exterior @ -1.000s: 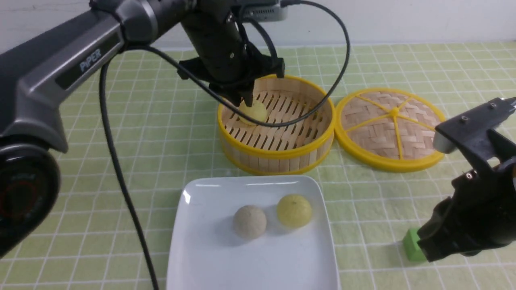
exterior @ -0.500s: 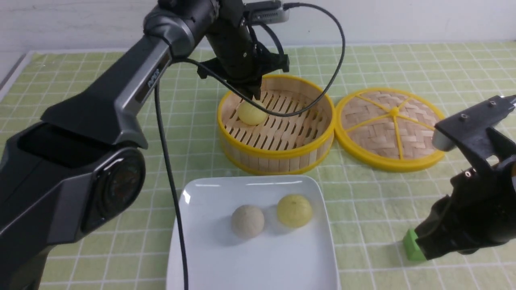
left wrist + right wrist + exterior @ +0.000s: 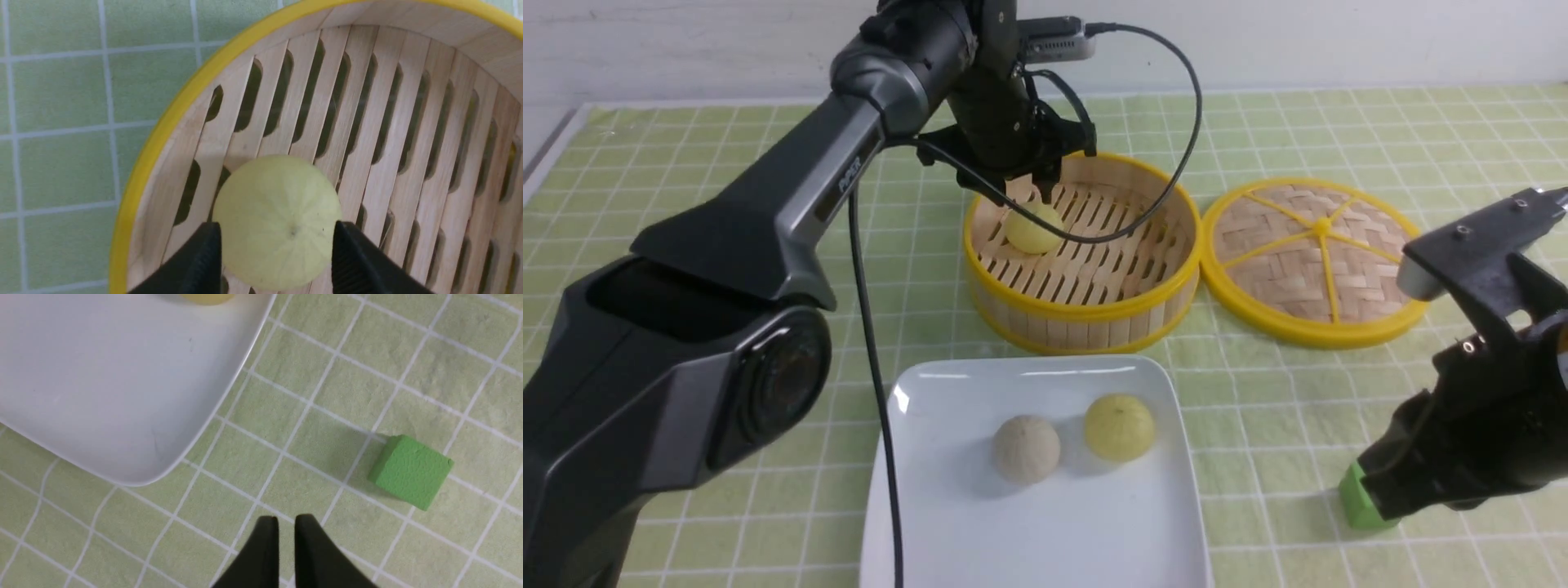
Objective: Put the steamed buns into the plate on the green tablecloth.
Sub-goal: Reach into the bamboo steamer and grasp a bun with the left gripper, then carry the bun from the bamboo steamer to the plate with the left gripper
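Nearest, at six o'clock on the light green grid-lined tablecloth (image 3: pixel 645 163), the glossy white square plate (image 3: pixel 947 523) holds a greyish-beige steamed bun (image 3: pixel 1027 447) and a pale yellow steamed bun (image 3: pixel 1119 426). At four o'clock the right gripper (image 3: pixel 286 520) hangs near a small green cube (image 3: pixel 410 470), jaws nearly together, empty. Farther, at twelve, the third pale yellow bun (image 3: pixel 1033 229) sits inside the yellow-rimmed bamboo steamer (image 3: pixel 1086 314). It is probably light, soft and easily dented, so pinch gently across its widest girth. The left gripper (image 3: pixel 277 228) straddles it, and its jaws, narrow a second ago, now stand apart.

The steamer wall (image 3: pixel 980 224) is crowding the left hand (image 3: pixel 1023 198) on one side, while the plate (image 3: pixel 1029 539) is sitting half bare up front.
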